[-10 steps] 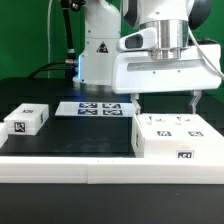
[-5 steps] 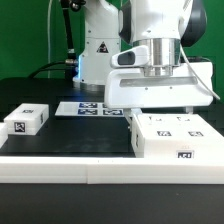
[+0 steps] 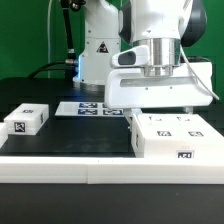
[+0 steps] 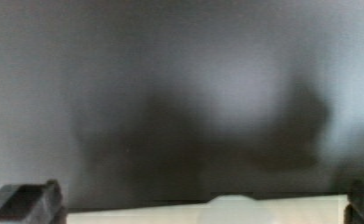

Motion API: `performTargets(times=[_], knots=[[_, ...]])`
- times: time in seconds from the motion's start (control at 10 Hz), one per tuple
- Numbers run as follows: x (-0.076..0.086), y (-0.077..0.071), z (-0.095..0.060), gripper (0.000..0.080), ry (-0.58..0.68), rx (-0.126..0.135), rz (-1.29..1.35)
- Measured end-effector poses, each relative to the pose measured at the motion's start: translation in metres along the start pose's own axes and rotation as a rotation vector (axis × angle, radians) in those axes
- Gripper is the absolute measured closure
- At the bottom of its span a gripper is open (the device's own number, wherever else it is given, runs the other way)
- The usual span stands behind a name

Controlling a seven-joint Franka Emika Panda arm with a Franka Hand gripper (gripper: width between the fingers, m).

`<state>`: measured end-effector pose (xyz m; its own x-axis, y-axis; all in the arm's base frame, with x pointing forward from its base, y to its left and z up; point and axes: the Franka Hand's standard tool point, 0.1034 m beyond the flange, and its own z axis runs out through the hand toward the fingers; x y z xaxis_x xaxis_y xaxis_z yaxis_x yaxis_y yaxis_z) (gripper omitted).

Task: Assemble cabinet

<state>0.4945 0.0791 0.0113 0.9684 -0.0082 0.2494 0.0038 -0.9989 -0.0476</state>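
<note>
At the lower right of the exterior view you have the cabinet (image 3: 172, 138), a white box standing on the black table (image 3: 85, 135), with black-and-white tags on its top and one on the face turned to the camera. Just behind it hangs the gripper (image 3: 158, 109), its broad white body filling the upper right of the frame and sitting low behind the box; you cannot tell from this view whether the fingers touch the box.

Look at the wrist view for the pincer: the gripper (image 4: 197, 200) is spread wide, its two dark fingertips (image 4: 28, 202) far apart from each other, and a pale, blurred surface shows between them. Everything else in that picture is a dark blur, so you cannot read more from it.

Over at the left edge of the exterior view, well apart from the cabinet, a small white block (image 3: 25, 120) with a tag on top and another on its front lies on the table. Behind it, near the middle of the frame, the marker board (image 3: 92, 108) lies flat. Along the bottom runs a long white rail (image 3: 100, 166), just in front of the cabinet.
</note>
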Motion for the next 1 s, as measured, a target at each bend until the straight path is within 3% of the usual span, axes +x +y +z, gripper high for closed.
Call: performTargets(times=[0.6, 0.7, 0.8, 1.0], knots=[[-0.0028, -0.0103, 0.0064, 0.0002, 0.033, -0.006, 0.03], [-0.002, -0.0082, 0.0067, 0.0116, 0.036, -0.008, 0.021], [-0.0012, -0.0078, 0.0066, 0.0116, 0.038, -0.008, 0.017], [-0.0004, -0.0077, 0.0065, 0.0434, 0.039, -0.008, 0.015]])
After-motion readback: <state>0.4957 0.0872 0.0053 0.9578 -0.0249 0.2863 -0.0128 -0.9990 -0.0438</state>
